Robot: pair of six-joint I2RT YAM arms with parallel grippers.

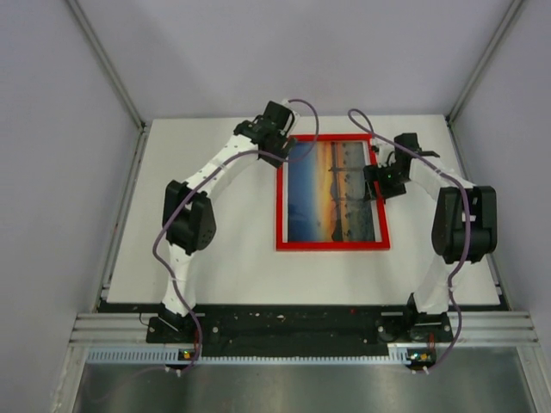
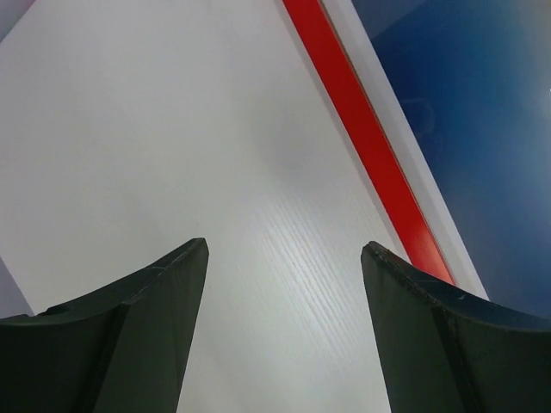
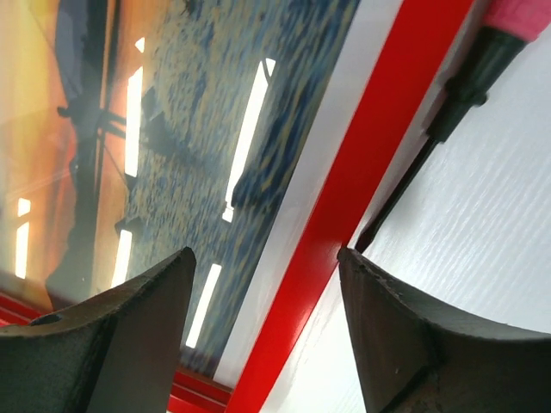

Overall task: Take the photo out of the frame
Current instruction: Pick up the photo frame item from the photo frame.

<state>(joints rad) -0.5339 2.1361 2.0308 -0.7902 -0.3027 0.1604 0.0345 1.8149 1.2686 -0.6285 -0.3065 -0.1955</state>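
- The white table [image 1: 215, 258] lies under both of your grippers.
- The red frame [image 1: 331, 246] lies flat on it between your two grippers. One far corner is at your left gripper and one long side is at your right gripper.
- The photo [image 1: 331, 194], an orange-and-blue sunset, sits inside the frame, face up, with a white edge just inside the red rail. It reaches under your right gripper. From your left gripper only its blue part shows, off to one side.
- Your left gripper [image 2: 284, 249] is spread wide and holds nothing, with bare table below the gap. In its wrist view the red rail runs just right of the gap and passes behind the right-hand finger [image 2: 448, 335].
- Your right gripper [image 3: 267, 254] is partly open and grips nothing. In its wrist view the left-hand finger [image 3: 112, 335] hangs over the photo. The red rail runs down through the gap, close to the other finger. You cannot tell from these views whether either finger touches the frame.
- A pink-handled tool [image 3: 448, 112] with a thin black shaft lies on the table ahead of your right gripper. Its tip is right at the rail's outer edge.
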